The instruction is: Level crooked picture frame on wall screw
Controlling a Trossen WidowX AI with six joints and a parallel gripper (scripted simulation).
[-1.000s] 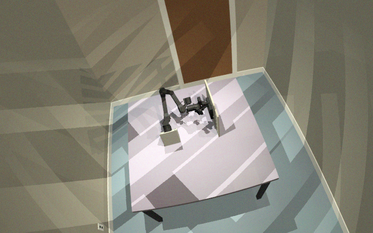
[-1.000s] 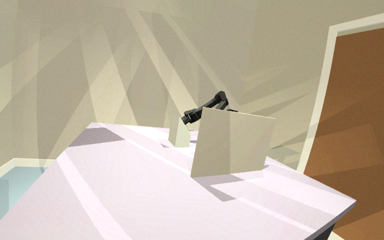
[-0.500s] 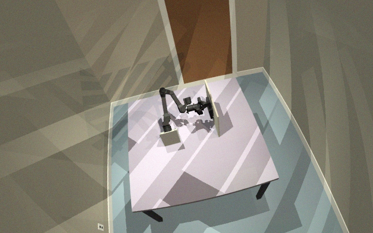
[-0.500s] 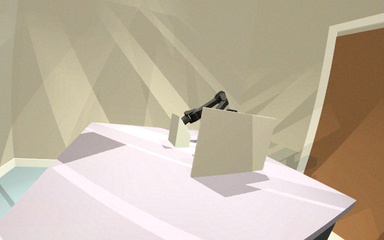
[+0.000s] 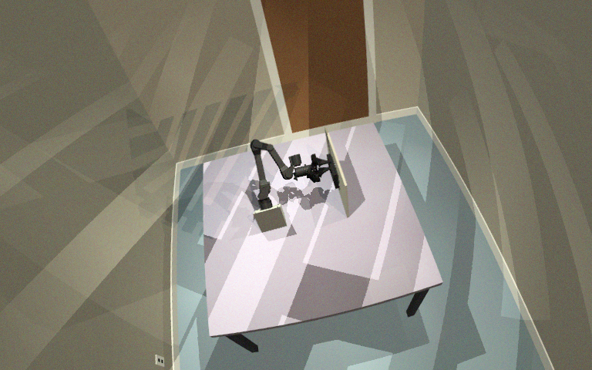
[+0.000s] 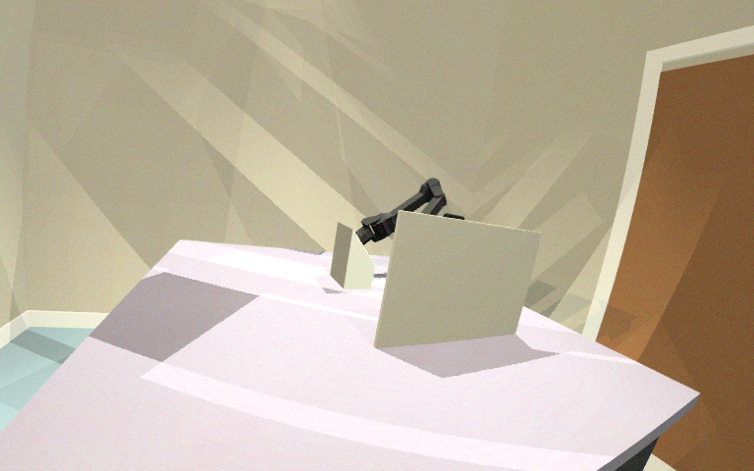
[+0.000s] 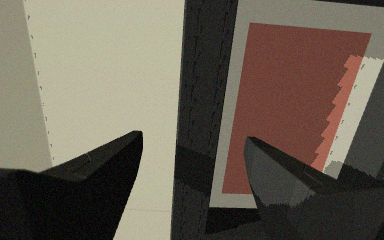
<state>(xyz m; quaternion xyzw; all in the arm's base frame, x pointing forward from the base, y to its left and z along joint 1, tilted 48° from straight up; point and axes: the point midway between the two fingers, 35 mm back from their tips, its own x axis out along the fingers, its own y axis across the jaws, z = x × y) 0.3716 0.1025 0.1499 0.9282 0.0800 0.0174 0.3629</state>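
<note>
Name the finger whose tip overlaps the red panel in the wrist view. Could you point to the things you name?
The image-right finger (image 7: 275, 182): its tip covers red (image 7: 295, 95); the other finger (image 7: 117, 162) has cream board (image 5: 343, 203) (image 6: 456, 278) (image 7: 110, 75) behind.

TOP: high above table (image 5: 323, 243), looks steeply down, whole tabletop in view, farthest cam | EXT: low beyond table edge, faces back of upright panel (image 5: 342, 183) (image 6: 458, 280), mid dist. | WRIST: on arm side of panel, faces its front, v. close | TOP+EXT share: table, panel, arm (image 5: 259, 167) (image 6: 411, 205), door (image 5: 327, 65) (image 6: 689, 222)

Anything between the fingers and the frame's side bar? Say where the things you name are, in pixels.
Bare: the wrist view shows gaps between fingers (image 5: 324, 162) and bar (image 7: 202, 100), only board (image 7: 105, 75) (image 5: 344, 196) (image 6: 456, 278), mat (image 7: 300, 13) and picture (image 7: 290, 90) behind.
</note>
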